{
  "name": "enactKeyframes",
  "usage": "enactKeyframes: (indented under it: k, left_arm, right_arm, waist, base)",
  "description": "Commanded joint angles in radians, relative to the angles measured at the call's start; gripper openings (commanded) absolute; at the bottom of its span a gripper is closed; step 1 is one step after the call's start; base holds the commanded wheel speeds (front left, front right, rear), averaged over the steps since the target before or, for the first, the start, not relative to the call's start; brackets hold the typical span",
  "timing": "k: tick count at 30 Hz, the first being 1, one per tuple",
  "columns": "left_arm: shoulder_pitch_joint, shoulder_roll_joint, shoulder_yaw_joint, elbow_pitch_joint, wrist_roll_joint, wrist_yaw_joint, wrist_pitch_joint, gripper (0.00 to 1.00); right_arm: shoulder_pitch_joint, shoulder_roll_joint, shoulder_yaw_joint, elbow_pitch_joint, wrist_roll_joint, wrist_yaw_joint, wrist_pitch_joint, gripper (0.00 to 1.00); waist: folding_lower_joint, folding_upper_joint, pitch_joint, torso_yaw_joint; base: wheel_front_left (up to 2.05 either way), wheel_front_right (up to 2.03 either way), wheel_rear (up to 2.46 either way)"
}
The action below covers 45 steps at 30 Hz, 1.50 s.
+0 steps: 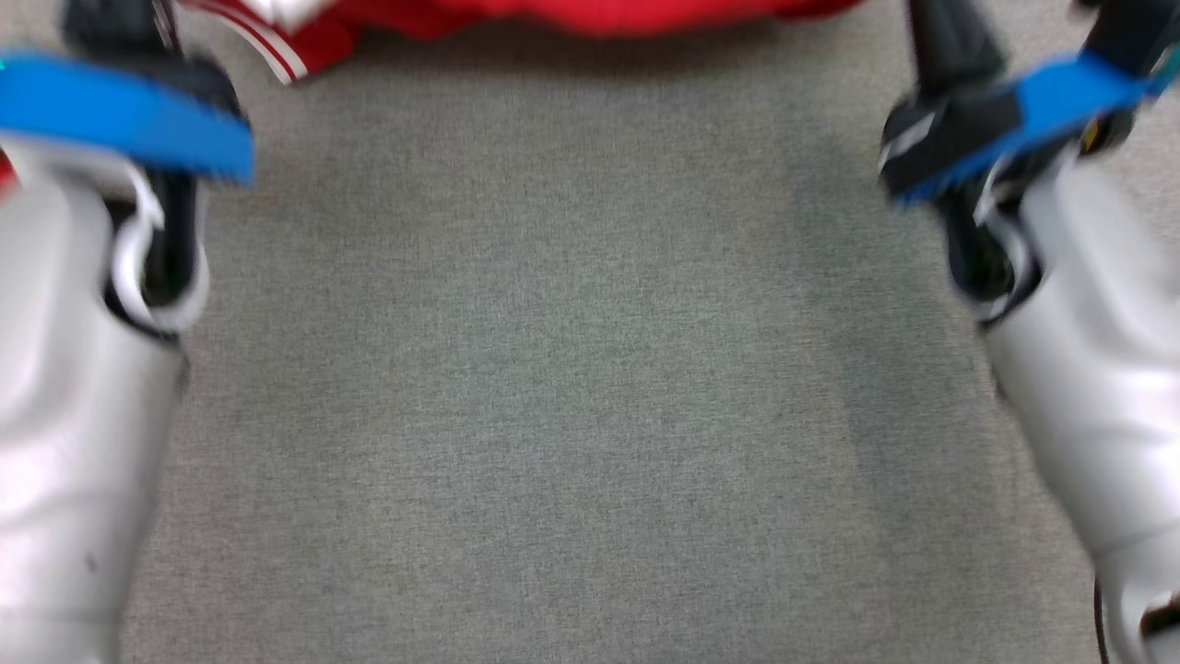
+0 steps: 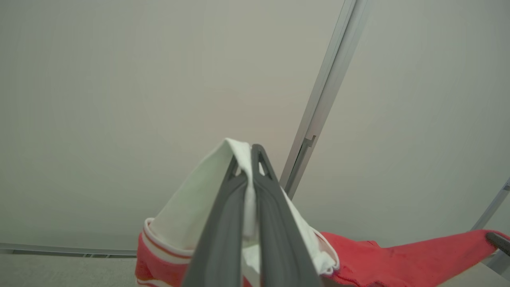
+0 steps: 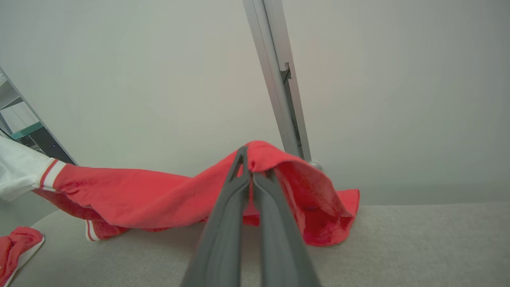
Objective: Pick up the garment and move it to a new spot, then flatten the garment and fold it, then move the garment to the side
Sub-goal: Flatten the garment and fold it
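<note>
Right end effector (image 3: 250,169) clamped on red garment (image 3: 139,195), lifted over grey surface (image 3: 398,247)

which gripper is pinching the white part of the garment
The left gripper: it clamps a white part of the garment, while the right gripper clamps plain red cloth.

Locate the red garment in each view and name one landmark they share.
Head view: garment along the top edge, blurred.
Left wrist view: garment at bottom, its white part pinched in the left gripper.
Right wrist view: garment across the middle, pinched in the right gripper.
Shared landmark: the grey cloth surface beneath it.
</note>
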State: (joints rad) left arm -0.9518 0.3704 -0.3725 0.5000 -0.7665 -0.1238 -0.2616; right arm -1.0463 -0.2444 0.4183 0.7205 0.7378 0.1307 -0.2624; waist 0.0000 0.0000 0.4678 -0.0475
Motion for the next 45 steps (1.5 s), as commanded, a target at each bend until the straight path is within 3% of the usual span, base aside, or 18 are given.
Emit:
enactKeyframes:
  k: [1,9,17,22,37,45]
  left_arm:
    - [0.061,-0.011,0.02,-0.031,0.013,0.008,-0.005,0.0]
    - [0.465,-0.092,0.096,-0.176,0.086,0.033,-0.005,0.0]
    - [0.811,-0.202,0.194,-0.237,0.099,0.035,-0.005,0.0]
    - [0.963,-0.241,0.216,-0.253,0.119,0.038,-0.005,0.0]
    - [1.206,-0.255,0.203,-0.359,0.124,0.071,0.02,0.0]
    - [1.186,-0.238,0.183,-0.37,0.138,0.071,0.04,0.0]
  right_arm:
    - [0.06,-0.002,0.008,-0.022,0.007,0.0,-0.003,0.0]
    - [0.378,-0.015,0.025,-0.116,0.047,0.0,-0.003,0.0]
    - [0.648,-0.045,0.012,-0.134,0.085,0.0,-0.003,0.0]
    - [0.783,-0.059,0.004,-0.164,0.093,0.0,-0.002,0.0]
    - [1.11,-0.056,-0.131,-0.326,0.043,0.0,0.09,0.0]
    - [1.164,-0.015,-0.2,-0.408,-0.006,0.0,0.167,0.0]
  waist:
    - [0.0,0.0,-0.019,-0.012]
    - [0.0,0.0,-0.124,-0.01]
    - [0.0,0.0,-0.274,-0.009]
    - [0.0,0.0,-0.347,-0.006]
    - [0.0,0.0,-0.444,0.032]
    - [0.0,0.0,-0.442,0.029]
  base:
    - [0.0,0.0,0.0]
    - [0.0,0.0,0.0]
    - [0.0,0.0,0.0]
    - [0.0,0.0,0.0]
    - [0.0,0.0,0.0]
    - [0.0,0.0,0.0]
